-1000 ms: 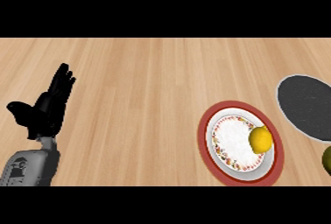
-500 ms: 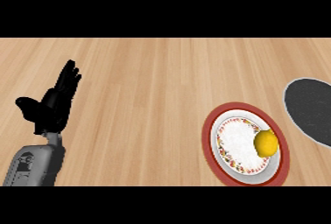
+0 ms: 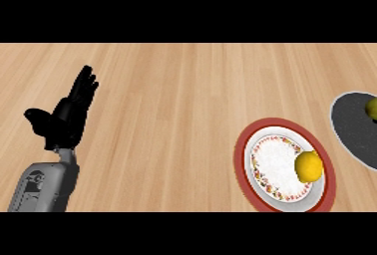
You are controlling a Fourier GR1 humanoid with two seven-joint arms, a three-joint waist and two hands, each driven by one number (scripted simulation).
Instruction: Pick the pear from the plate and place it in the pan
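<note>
A yellow lemon (image 3: pixel 309 166) lies on the right side of a white plate (image 3: pixel 274 158) with a red rim, at the lower right of the wooden counter. The dark pan (image 3: pixel 352 130) is cut off by the right edge of the head view, just beyond the plate. A yellow-green round thing (image 3: pixel 372 107) shows at that edge over the pan, mostly out of the picture. My left hand (image 3: pixel 65 115) rests open at the far left, fingers up, well apart from the plate. My right hand does not show.
Bare wooden counter (image 3: pixel 177 99) spreads between my left hand and the plate and across the far side.
The lemon and the plate have shifted a little to the right in the view. A yellow-green thing seen low at the right edge a second ago now shows higher, over the pan. My left hand drifted slightly.
</note>
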